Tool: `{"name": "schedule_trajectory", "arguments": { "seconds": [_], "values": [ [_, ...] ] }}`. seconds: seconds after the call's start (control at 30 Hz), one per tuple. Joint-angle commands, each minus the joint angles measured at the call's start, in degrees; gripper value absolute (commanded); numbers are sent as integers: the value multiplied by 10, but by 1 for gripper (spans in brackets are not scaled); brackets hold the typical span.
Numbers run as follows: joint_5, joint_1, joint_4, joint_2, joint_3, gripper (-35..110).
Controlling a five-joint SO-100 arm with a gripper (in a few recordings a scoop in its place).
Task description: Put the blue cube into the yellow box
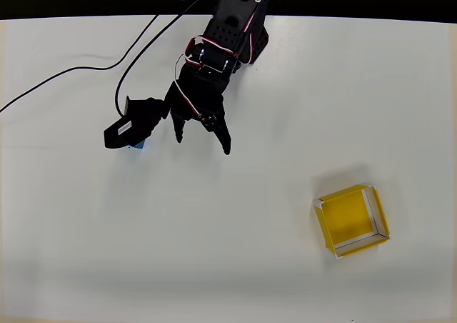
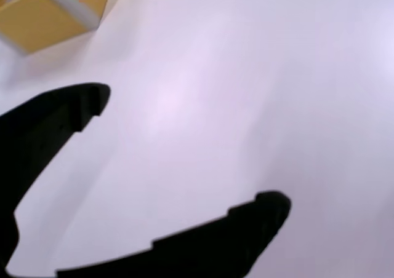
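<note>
Overhead view: a plain white bench [image 1: 235,280] runs to a black strip along the far edge. The black gripper [image 1: 203,143] hangs over the far left with fingers spread, holding nothing. The blue cube [image 1: 138,145] peeks from beneath the wrist camera's housing [image 1: 132,125] — its white label unreadable. The yellow box [image 1: 374,210] sits well apart, near right, with open bench around it.

Wrist view: both fingertips [image 2: 271,207] stand wide apart over bare bench — the yellow box [image 2: 43,16] is at the top left corner.

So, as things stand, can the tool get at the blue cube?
Probably yes, after moving. In the overhead view the blue cube lies left of the open tool, partly hidden under the arm's black camera mount. Bare table surrounds it, and the tool holds nothing.
</note>
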Motion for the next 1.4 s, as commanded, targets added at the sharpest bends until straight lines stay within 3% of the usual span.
{"name": "schedule_trajectory", "arguments": {
  "seconds": [0.0,0.57,1.37],
  "values": [
    [-20,65,-49,-32,-104,51],
    [-25,261,-216,-183,-144,53],
    [-66,294,-371,-320,-40,53]
  ]
}}
